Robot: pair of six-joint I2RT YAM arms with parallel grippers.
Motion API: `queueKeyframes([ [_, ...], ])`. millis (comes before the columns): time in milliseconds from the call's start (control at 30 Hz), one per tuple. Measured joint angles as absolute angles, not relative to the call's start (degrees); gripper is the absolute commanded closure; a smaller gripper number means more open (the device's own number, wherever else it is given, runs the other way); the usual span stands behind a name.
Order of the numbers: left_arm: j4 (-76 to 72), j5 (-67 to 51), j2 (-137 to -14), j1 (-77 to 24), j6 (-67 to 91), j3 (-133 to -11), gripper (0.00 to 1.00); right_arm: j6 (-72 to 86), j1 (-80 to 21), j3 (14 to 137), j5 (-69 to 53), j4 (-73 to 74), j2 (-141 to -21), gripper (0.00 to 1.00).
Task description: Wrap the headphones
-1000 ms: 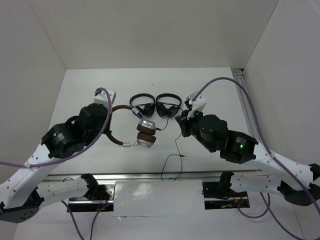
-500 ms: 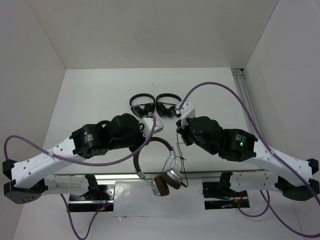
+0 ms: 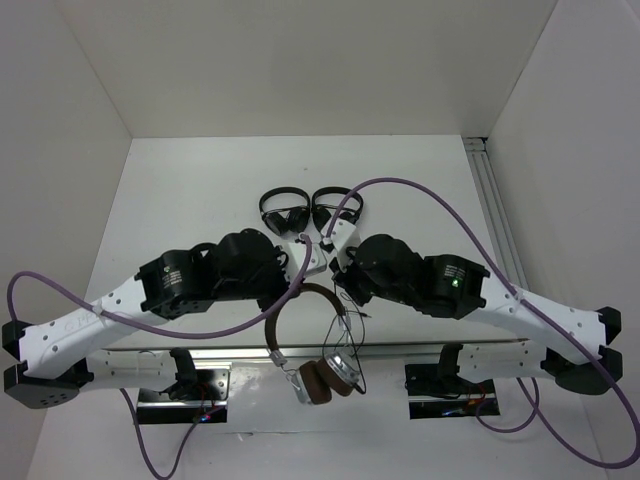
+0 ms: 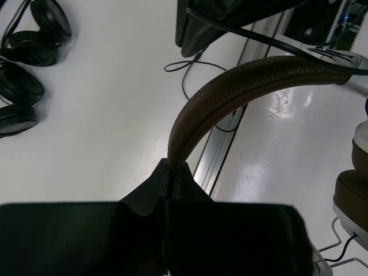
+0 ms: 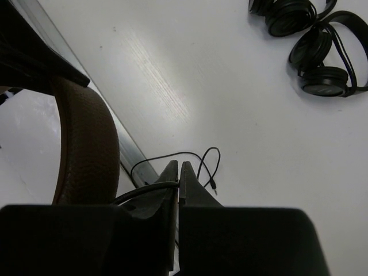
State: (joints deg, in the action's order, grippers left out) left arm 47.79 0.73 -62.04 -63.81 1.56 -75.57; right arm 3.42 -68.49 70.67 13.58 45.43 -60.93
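The headphones hang in the air over the table's near edge, brown headband point(image 3: 306, 293) on top and silver-and-brown earcups point(image 3: 325, 378) dangling below. My left gripper point(image 3: 297, 279) is shut on the headband point(image 4: 247, 86), pinching it at the fingertips point(image 4: 172, 168); both earcups show at the right edge of the left wrist view. My right gripper point(image 3: 342, 290) sits just right of the band, shut point(image 5: 179, 171) on the thin black cable point(image 5: 144, 190). The cable's free end with its plug point(image 5: 198, 158) lies looped on the table.
Two small all-black headphones point(image 3: 308, 212) lie side by side at mid-table, also seen in the wrist views point(image 4: 23, 86) point(image 5: 310, 52). A metal rail point(image 3: 240, 352) runs along the near edge under the hanging headphones. White walls enclose the table.
The left gripper lowered the headphones a little and swung them toward the near edge. The right gripper moved toward the near edge, close beside the headband, with the cable.
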Motion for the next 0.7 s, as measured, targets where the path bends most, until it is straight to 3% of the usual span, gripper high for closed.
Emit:
queueKeyframes([
  [367,48.0,11.9,-62.1,-64.4,1.9,-75.6,1.00,5.0,-68.3,69.8,12.7,45.9,-61.3,0.97],
  [700,48.1,10.3,-57.7,-64.3,1.7,-75.6,1.00,4.6,-70.7,67.9,12.3,45.8,-63.8,0.97],
])
